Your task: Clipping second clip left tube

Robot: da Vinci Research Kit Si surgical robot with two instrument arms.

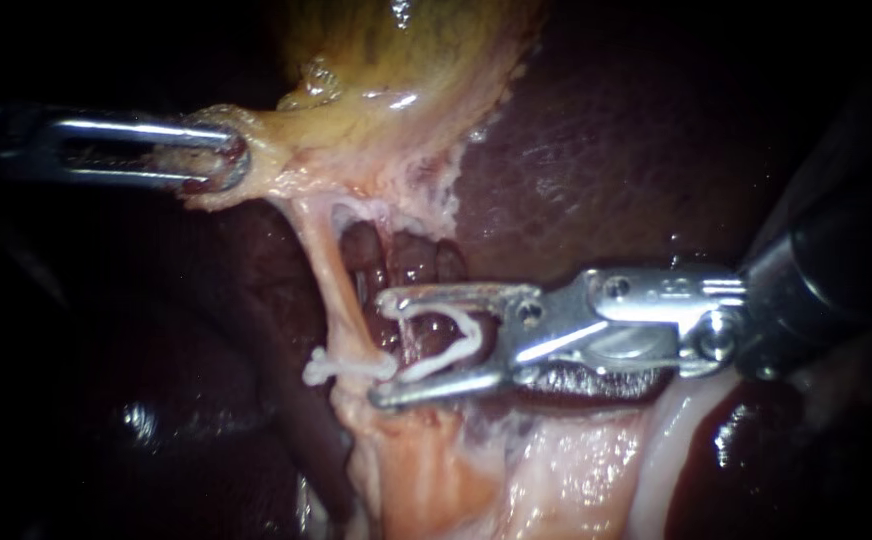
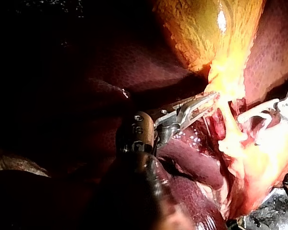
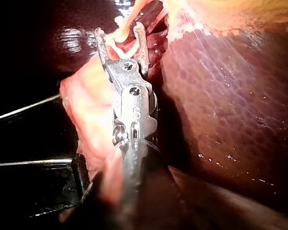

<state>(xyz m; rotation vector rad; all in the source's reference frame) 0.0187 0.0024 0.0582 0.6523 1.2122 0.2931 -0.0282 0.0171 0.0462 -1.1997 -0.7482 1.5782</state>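
One white clip [image 1: 351, 367] sits across the left tube [image 1: 328, 270], a thin pale strand stretched taut below the gallbladder [image 1: 396, 90]. My left instrument [image 1: 226, 158] is clamped on the gallbladder's fatty edge, holding it out to the side. My right instrument [image 1: 381, 348] stands wide apart, cradling the second clip [image 1: 456, 335], with its mouth just beside the tube and above the seated clip. I judge the tube soft, slippery and easily torn, so I should take it squarely across its bare stretch
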